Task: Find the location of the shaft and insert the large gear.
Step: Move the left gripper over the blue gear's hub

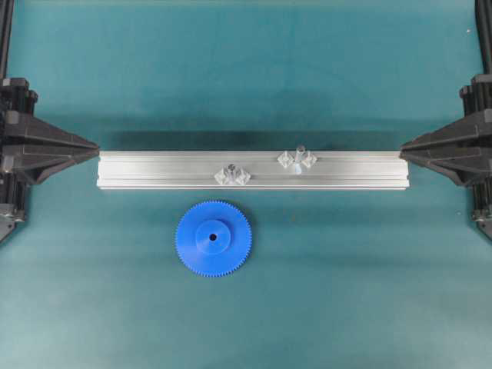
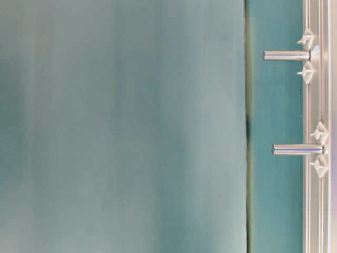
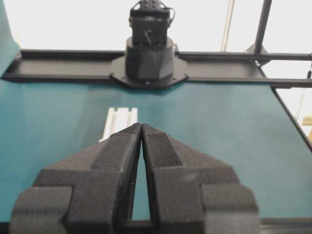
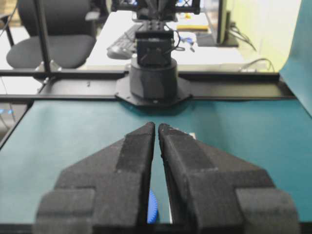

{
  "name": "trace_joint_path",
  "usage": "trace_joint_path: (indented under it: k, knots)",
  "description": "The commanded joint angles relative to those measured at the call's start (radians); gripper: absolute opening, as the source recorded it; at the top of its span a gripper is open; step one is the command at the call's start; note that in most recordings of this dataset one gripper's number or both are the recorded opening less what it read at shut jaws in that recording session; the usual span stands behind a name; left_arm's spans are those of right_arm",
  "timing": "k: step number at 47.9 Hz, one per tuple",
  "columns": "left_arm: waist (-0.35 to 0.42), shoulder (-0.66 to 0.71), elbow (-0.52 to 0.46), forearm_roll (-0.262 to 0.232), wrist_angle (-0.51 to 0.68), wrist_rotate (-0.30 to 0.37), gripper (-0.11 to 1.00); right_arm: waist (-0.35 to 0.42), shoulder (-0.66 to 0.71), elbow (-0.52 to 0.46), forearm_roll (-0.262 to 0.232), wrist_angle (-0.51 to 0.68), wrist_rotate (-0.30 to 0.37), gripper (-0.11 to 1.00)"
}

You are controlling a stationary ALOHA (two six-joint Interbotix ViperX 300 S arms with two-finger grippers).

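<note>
Overhead view: an aluminium rail [image 1: 254, 171] lies across the middle of the teal table [image 1: 246, 61]; the shaft [image 1: 298, 156], upright between two clear diamond mounts, stands on the rail right of centre; a dark-tipped pin [image 1: 231, 174] about as long stands at its 8 o'clock; the large gear [image 1: 213, 238] lies flat on the table at 6 o'clock of that pin, apart from the rail; left gripper [image 3: 141, 127] and right gripper [image 4: 156, 126] hover high above the rail's ends at 9 and 3 o'clock, fingers closed on nothing.
</note>
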Motion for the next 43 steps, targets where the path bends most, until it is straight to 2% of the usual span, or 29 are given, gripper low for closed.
trace_joint_path:
  k: [1, 4, 6, 9, 13, 27, 43]
  knots:
    - [-0.014, 0.008, -0.015, 0.008, -0.009, -0.015, 0.11, -0.011, 0.009, -0.006, 0.003, -0.002, -0.005, 0.16]
    - [-0.012, 0.008, -0.015, 0.008, -0.009, -0.015, 0.11, -0.028, -0.002, 0.005, 0.026, 0.011, 0.003, 0.16]
    - [-0.012, 0.008, -0.012, 0.008, -0.008, -0.015, 0.05, -0.034, -0.009, 0.009, 0.035, 0.026, 0.011, 0.09]
    - [-0.012, 0.009, -0.011, 0.008, -0.003, -0.017, 0.0, -0.041, -0.021, 0.012, 0.037, 0.058, 0.02, 0.04]
    - [-0.012, 0.014, -0.012, 0.008, 0.021, -0.026, 0.0, -0.046, -0.038, 0.012, 0.037, 0.095, 0.021, 0.0]
    - [-0.034, 0.115, -0.072, 0.008, 0.161, -0.048, 0.0, -0.052, -0.083, 0.021, 0.037, 0.222, 0.025, 0.0]
    - [-0.052, 0.242, -0.121, 0.008, 0.175, -0.051, 0.0, -0.067, -0.081, 0.032, 0.035, 0.278, 0.04, 0.0]
